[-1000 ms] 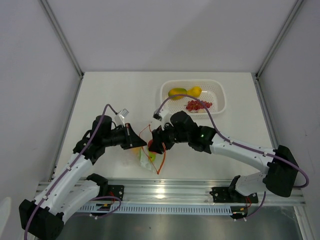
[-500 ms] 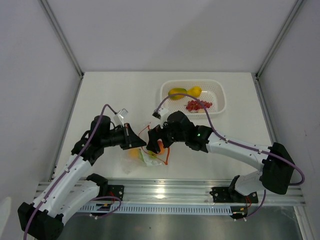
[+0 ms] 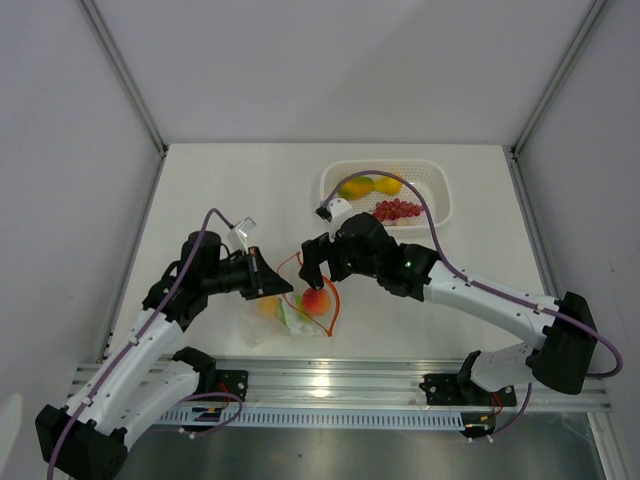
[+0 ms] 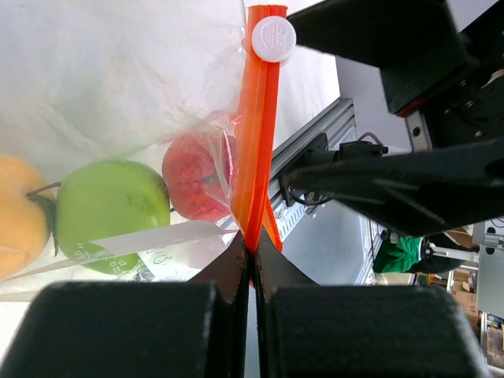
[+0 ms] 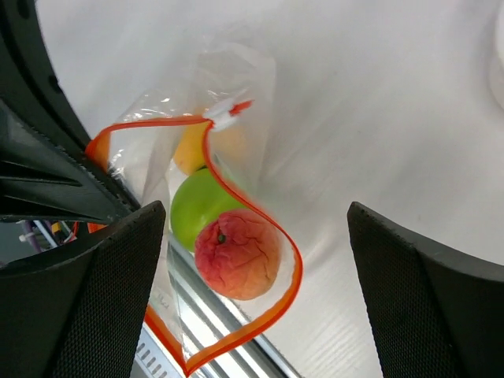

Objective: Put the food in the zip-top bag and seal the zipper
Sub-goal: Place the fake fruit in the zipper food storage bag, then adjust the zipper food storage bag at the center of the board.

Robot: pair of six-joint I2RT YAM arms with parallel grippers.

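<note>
The clear zip-top bag [image 3: 285, 312] lies near the table's front edge, its red-orange zipper [image 5: 272, 315] gaping in a loop. Inside sit an orange peach [image 5: 236, 253], a green apple [image 5: 193, 206] and a yellow-orange piece [image 5: 189, 153]; the left wrist view shows the peach [image 4: 197, 175] and the apple [image 4: 110, 211]. My left gripper [image 4: 252, 246] is shut on the zipper strip [image 4: 257, 134] at the bag's left side. My right gripper [image 5: 256, 272] is open and empty above the bag's mouth [image 3: 318, 278]. A mango [image 3: 353, 187], a yellow piece [image 3: 388, 185] and a grape bunch [image 3: 397, 209] lie in the basket.
A white perforated basket [image 3: 438, 182] stands at the back right of the white table. Grey walls close in on both sides. A metal rail [image 3: 330, 378] runs along the near edge behind the arm bases.
My right gripper let the peach go into the bag, opened and drew up and back. The bag's mouth now gapes wider. My left gripper kept its hold.
</note>
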